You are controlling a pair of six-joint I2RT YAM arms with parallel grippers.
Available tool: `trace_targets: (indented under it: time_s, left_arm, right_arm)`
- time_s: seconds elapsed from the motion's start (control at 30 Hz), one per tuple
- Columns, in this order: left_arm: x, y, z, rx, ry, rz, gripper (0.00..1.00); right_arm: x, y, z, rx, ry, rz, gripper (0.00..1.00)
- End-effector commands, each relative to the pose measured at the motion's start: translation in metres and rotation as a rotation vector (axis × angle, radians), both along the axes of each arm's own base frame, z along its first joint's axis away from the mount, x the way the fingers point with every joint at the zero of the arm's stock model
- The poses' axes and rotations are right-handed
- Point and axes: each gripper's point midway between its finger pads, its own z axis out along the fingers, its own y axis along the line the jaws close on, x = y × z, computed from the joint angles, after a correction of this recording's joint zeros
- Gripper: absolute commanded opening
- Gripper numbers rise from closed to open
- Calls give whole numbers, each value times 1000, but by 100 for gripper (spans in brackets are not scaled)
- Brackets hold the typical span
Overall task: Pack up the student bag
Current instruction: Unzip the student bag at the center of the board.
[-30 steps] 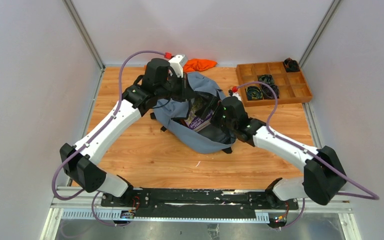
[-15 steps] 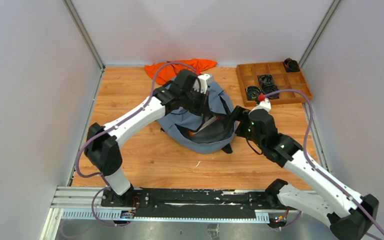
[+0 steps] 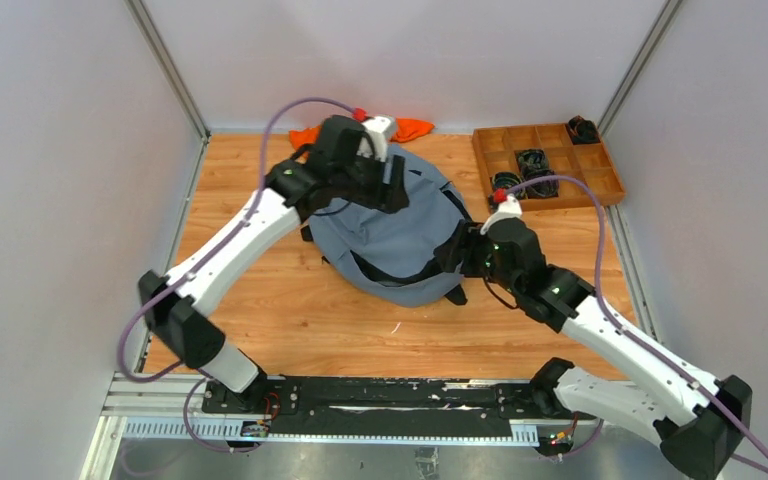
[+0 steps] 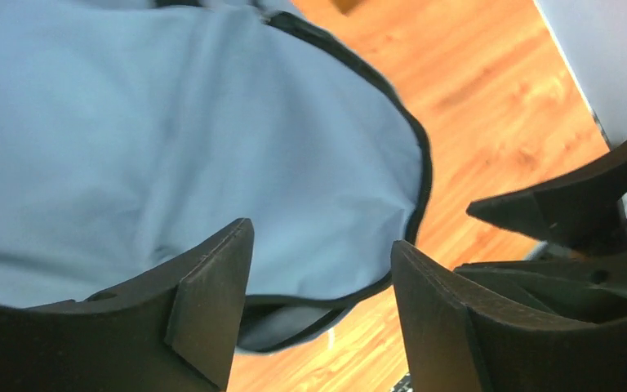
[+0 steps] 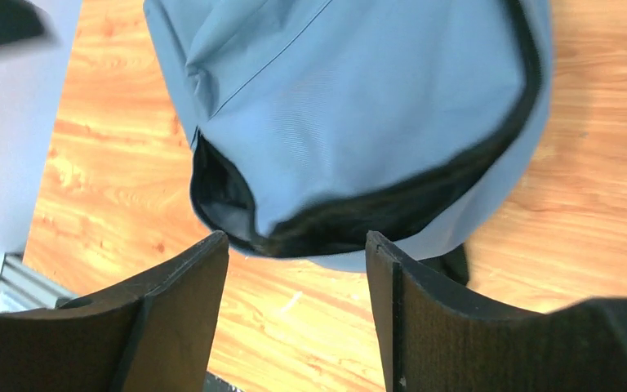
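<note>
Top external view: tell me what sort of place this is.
Probably a robot lab test cell, not a home: plain white walls box in a wooden table, the left arm and right arm are bolted to a mounting rail, and the student bag lies near a compartment tray.

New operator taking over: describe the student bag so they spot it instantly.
On the wooden table, look at its centre for the student bag. It is the big soft grey-blue backpack with dark zippers, unlike the small orange cloth behind it and the wooden compartment tray to its right.
</note>
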Motion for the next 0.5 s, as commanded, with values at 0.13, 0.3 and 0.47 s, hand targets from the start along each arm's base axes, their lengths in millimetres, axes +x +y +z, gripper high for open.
trace_targets:
  time_s: [0.13, 0.3, 0.47]
  left_arm:
    - [-2, 104, -8, 85, 3, 247, 90]
    - [-4, 129, -45, 84, 124, 354, 86]
    - [1, 155, -72, -65, 262, 479, 83]
  right_arm:
    - [-6, 65, 16, -10, -56, 192, 64]
    - [-9, 117, 16, -68, -21, 359, 59]
    - [-4, 152, -16, -97, 152, 384, 40]
